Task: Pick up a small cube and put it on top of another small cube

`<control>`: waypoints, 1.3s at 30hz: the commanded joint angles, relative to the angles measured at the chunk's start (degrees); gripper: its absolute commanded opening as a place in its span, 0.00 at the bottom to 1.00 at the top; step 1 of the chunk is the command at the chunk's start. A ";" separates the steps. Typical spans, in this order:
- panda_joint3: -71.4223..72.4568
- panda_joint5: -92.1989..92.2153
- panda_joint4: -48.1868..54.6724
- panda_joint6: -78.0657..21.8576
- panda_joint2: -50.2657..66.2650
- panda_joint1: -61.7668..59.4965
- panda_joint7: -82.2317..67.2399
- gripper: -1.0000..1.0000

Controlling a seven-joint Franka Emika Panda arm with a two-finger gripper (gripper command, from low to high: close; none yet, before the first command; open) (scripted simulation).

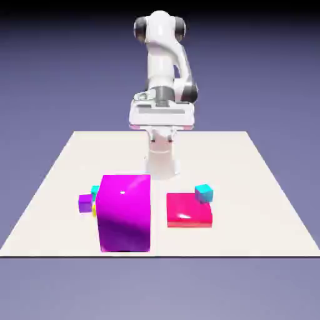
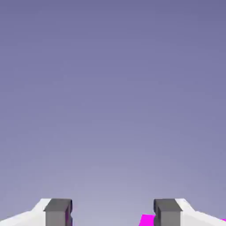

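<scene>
The small cube [image 1: 95, 189], tiny and greenish-teal, peeks out behind the upper left corner of the big magenta block [image 1: 125, 212]. A purple small cube [image 1: 85, 203] lies just left of that block. A bluer cyan small cube [image 1: 203, 193] rests at the far right corner of a flat red block [image 1: 189, 210]. My gripper [image 1: 161, 125] hangs high in front of my base, well away from all the cubes. In the hand view the gripper [image 2: 112, 214] is open with only backdrop between its fingertips [image 2: 58, 212], and a sliver of the magenta block [image 2: 147, 220] shows at the bottom.
A thin yellow sliver [image 1: 94, 210] shows between the purple cube and the magenta block. The magenta block is tall and stands in front of the teal cube. The white table [image 1: 250, 187] ends close in front of the blocks.
</scene>
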 commanded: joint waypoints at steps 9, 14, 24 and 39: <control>-18.69 -5.65 0.50 -4.23 -8.11 -2.76 -13.48 0.50; -29.07 -8.79 0.77 -6.58 -12.61 -4.29 -20.97 0.50; -49.84 -15.07 1.33 -11.29 -21.61 -7.35 -35.94 0.50; -80.99 -24.48 2.15 -18.34 -35.12 -11.94 -58.40 0.50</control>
